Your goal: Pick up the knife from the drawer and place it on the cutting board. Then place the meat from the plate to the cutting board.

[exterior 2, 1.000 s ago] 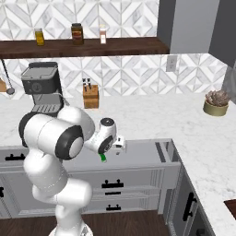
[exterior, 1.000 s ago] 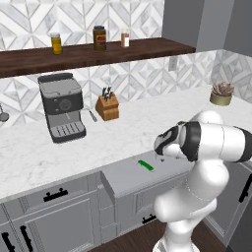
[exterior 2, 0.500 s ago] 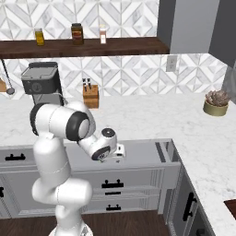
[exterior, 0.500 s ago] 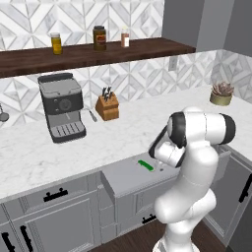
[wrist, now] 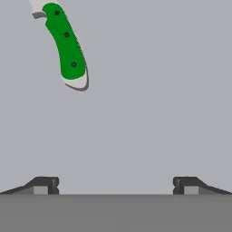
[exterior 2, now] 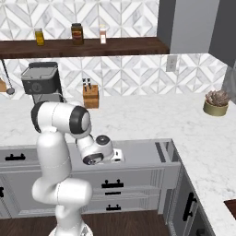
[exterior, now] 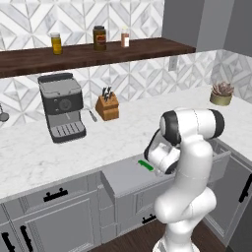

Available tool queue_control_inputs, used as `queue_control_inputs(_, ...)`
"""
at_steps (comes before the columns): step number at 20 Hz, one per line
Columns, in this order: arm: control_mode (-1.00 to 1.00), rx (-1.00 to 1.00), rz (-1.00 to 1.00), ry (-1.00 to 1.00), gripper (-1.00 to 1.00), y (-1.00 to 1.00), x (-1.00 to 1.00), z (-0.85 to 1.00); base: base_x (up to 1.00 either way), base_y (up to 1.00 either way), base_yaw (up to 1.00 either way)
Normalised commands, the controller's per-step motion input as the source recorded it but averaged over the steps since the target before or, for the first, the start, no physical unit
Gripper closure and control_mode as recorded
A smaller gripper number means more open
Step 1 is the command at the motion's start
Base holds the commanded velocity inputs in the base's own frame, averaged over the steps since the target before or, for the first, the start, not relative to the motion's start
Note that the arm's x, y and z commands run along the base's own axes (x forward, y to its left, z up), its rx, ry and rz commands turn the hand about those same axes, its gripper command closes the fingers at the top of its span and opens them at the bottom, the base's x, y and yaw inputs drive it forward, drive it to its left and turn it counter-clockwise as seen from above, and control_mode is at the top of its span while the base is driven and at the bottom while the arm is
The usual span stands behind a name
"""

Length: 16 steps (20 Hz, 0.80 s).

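— Where is the knife (wrist: 65,44) right now?

— Lying flat on the grey floor of the drawer (exterior: 129,173), which stands pulled out from the cabinets below the counter (exterior: 103,142). In the hand view its green handle sits toward the upper left, with the pale blade running off the top edge. In the left base view a bit of green shows just beside the robot's wrist.

— And the tool (wrist: 116,185)?

— Over the drawer, looking down into it. Its two dark fingertips (wrist: 44,185) stand wide apart with nothing between them, and the knife lies well clear of them, off to one side rather than in the gap.

— Anything crowding it?

— Inside the drawer, the plain grey bottom surrounds the knife. The arm's own elbow and wrist hang over the drawer in both base views. Further back on the counter stand an espresso machine (exterior: 61,106) and a tan knife block (exterior: 107,105), well apart from the drawer. A potted plant (exterior 2: 216,102) sits at the far right of the counter, and three jars (exterior: 99,37) line the wooden shelf (exterior: 88,53) above.
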Motion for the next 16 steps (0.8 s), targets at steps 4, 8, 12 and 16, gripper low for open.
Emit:
queue_control_inputs(4,-1.00,-0.06,0.00,0.00,-1.00,0.00,-0.34,0.00,0.00,0.00,0.00)
queue_control_inputs(8,-1.00,0.00,0.01,-0.01,-1.00,-0.02,-0.35,0.00,0.00,0.00,0.00)
queue_control_inputs(12,-1.00,0.00,0.05,-0.03,-1.00,-0.11,-0.52,0.00,0.00,0.00,0.00)
queue_control_inputs(16,-1.00,0.00,0.08,-0.04,-1.00,-0.17,-0.56,0.01,0.00,0.00,0.00)
